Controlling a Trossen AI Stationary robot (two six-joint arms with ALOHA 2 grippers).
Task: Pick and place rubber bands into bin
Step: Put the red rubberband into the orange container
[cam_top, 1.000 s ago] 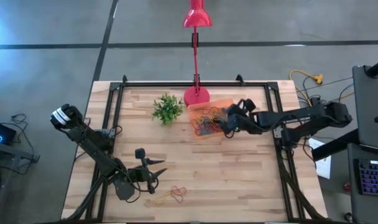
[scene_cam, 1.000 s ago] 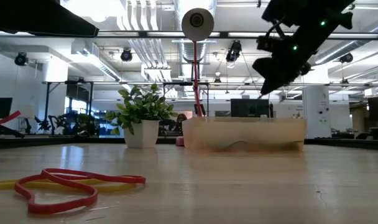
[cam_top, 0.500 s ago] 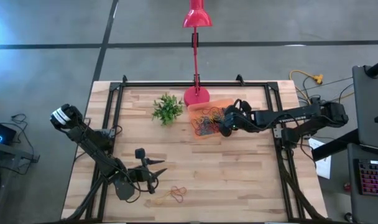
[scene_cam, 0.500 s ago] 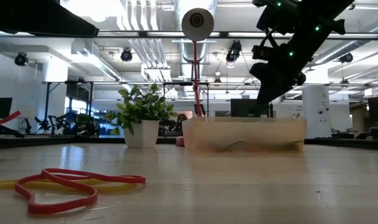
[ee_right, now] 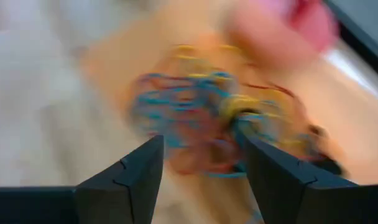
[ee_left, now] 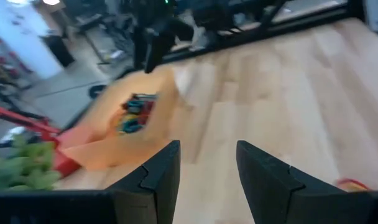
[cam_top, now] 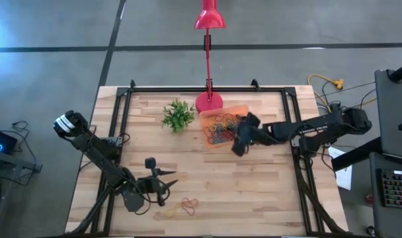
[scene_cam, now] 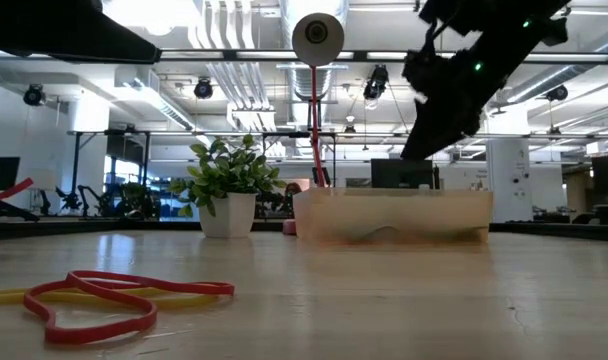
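Right gripper (cam_top: 238,147): we see it over the bin's near edge, fingers (ee_right: 124,177) spread, nothing between them.
Left gripper (cam_top: 162,184): parked at the table's front, fingers apart, empty.
Bin (cam_top: 237,107): the high view shows its tangle of rubber bands (cam_top: 221,127).
Low view: only the bin's side wall (scene_cam: 392,215); loose bands (scene_cam: 94,296) lie in front.
Right wrist view: smeared; band colours probably mixed.
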